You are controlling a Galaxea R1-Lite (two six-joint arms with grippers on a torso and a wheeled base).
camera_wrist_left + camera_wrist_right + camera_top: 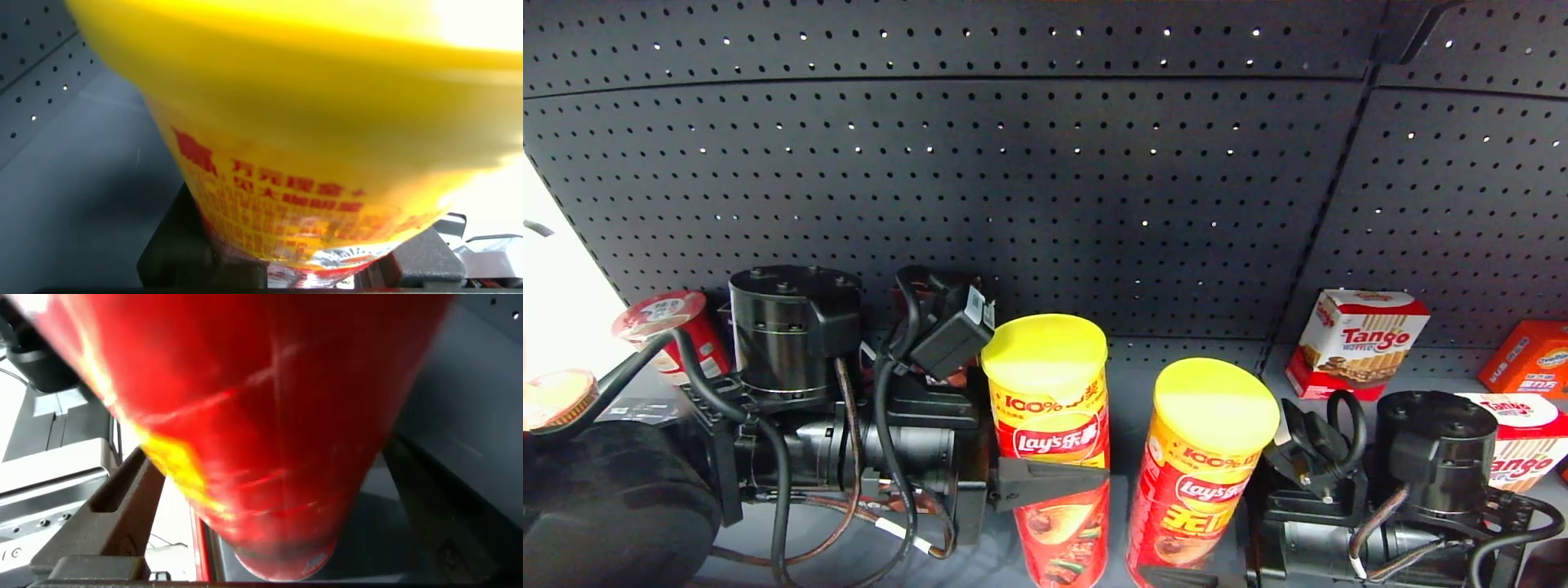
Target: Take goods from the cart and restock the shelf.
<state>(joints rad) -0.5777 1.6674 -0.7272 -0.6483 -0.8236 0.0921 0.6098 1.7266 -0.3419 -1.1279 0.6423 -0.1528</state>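
Arms side by side, left higher; left hand point(1058, 469) clamps left can point(1045, 355), right hand point(1188, 549) is open at right can point(1217, 404).

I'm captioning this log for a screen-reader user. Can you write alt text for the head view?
Two red chip cans with yellow lids are side by side at a grey shelf: the left can in the left gripper, the right can standing on the shelf at the open right gripper. Black pegboard stands behind; wafer boxes sit at the right.

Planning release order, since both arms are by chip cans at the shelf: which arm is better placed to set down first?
Right: it has already let go. The left gripper holds the left can upright, farther in over the shelf; the right gripper is open, the right can standing on the shelf.
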